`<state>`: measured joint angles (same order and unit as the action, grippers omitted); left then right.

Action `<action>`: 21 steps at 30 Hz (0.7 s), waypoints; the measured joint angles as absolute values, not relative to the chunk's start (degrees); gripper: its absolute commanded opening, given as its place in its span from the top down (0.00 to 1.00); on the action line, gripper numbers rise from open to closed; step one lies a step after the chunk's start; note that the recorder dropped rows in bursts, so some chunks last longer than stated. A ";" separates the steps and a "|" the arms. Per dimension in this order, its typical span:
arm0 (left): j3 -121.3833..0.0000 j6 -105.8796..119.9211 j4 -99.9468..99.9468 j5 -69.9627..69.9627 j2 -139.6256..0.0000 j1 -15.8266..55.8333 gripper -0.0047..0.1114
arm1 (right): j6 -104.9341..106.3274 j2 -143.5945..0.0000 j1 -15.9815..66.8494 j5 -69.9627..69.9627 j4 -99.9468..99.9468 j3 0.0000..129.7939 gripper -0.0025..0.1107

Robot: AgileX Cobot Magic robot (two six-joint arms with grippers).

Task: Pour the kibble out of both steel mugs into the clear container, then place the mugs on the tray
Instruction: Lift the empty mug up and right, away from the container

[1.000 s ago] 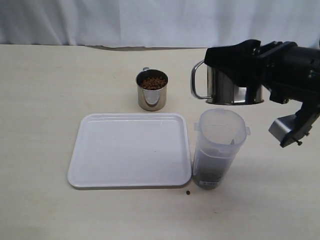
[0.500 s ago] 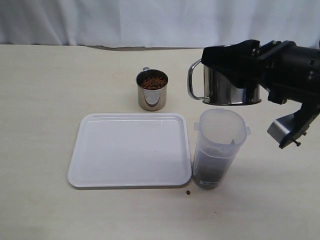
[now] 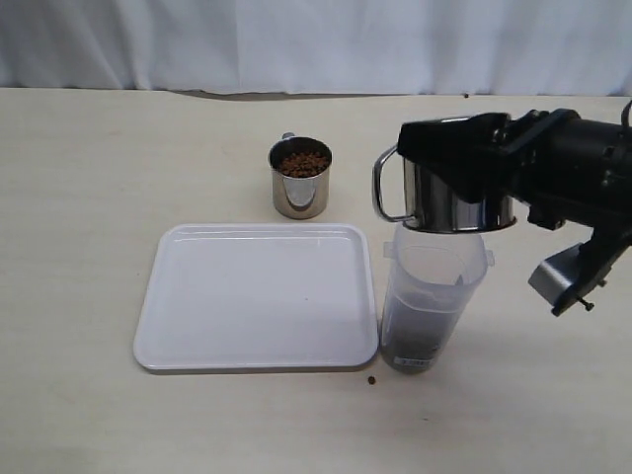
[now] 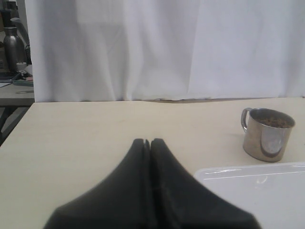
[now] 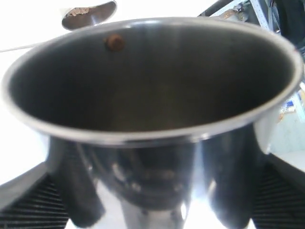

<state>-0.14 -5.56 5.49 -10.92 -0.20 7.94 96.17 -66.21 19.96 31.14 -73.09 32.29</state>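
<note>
My right gripper (image 3: 446,163) is shut on a steel mug (image 3: 449,202), which is tipped mouth-down right over the open top of the clear container (image 3: 434,281). Seen from the right wrist, the mug (image 5: 152,71) is nearly empty, with one pellet (image 5: 114,42) stuck near its rim. Kibble (image 3: 412,339) fills the container's bottom. A second steel mug (image 3: 300,179) stands upright behind the tray (image 3: 197,326), full of kibble. My left gripper (image 4: 147,142) is shut and empty, low over the table, with that second mug (image 4: 266,136) and a corner of the tray (image 4: 267,191) ahead.
One stray pellet (image 3: 371,380) lies on the table in front of the tray, beside the container's base. A white curtain (image 3: 296,44) closes off the far edge of the table.
The right gripper has lowered the tipped mug, so its rim now meets the container's mouth. The left gripper has stayed still.
</note>
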 measured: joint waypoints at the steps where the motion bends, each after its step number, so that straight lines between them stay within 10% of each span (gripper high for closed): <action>1: -0.14 -5.56 5.49 -10.92 -0.20 7.94 0.96 | 96.00 -66.21 19.96 31.14 -71.51 32.29 0.93; 21: -0.14 -5.56 5.49 -10.92 -0.20 7.94 0.96 | 37.19 -63.10 19.96 23.83 -56.77 34.77 0.93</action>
<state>-0.14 -5.56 5.49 -10.92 -0.20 7.94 37.19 -63.10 19.96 23.83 -56.77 34.77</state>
